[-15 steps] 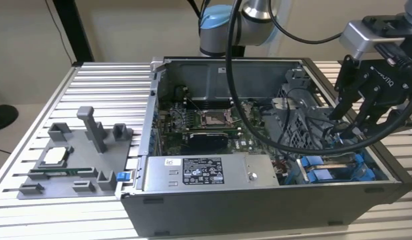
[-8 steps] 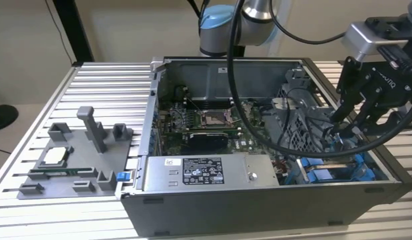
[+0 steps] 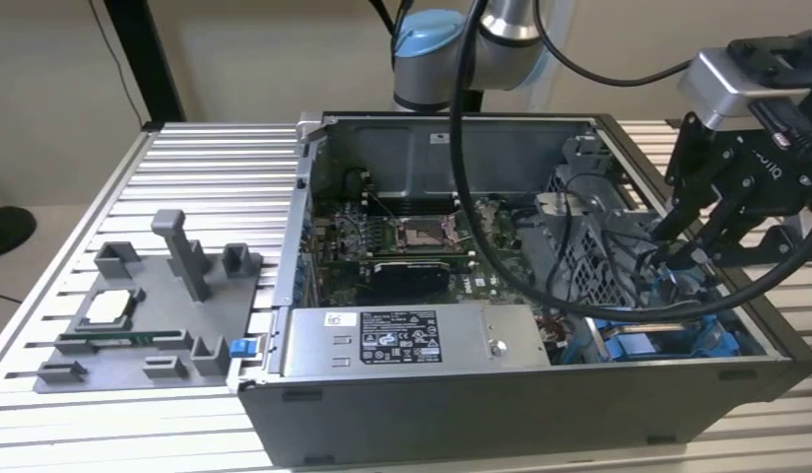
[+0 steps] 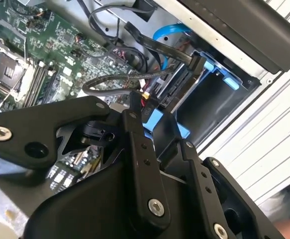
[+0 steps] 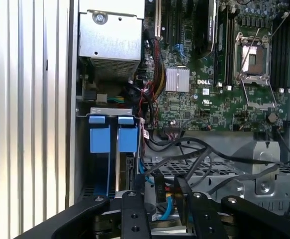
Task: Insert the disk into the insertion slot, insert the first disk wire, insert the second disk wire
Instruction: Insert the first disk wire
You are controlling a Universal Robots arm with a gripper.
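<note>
My black gripper (image 3: 689, 258) reaches down into the right end of the open computer case, over the insertion slot (image 3: 642, 345) with its blue rails. In the first wrist view the slot's blue tabs (image 5: 99, 135) stand side by side, and the disk (image 5: 131, 169) shows edge-on beside them as a dark slab. Between the tips of my gripper (image 5: 159, 193) sits a black wire connector (image 5: 160, 186), a little apart from the disk, with a blue wire (image 5: 167, 205) curving under it. In the second wrist view my gripper (image 4: 154, 118) is next to a flat black wire (image 4: 184, 84) by the slot (image 4: 219, 74).
A silver labelled power supply box (image 3: 406, 340) lies along the case's front wall. The green motherboard (image 3: 406, 241) fills the case floor, with loose black cables (image 5: 204, 154) over the perforated drive cage (image 3: 590, 256). A grey plastic fixture tray (image 3: 130, 325) stands on the slatted table at the exterior view's left.
</note>
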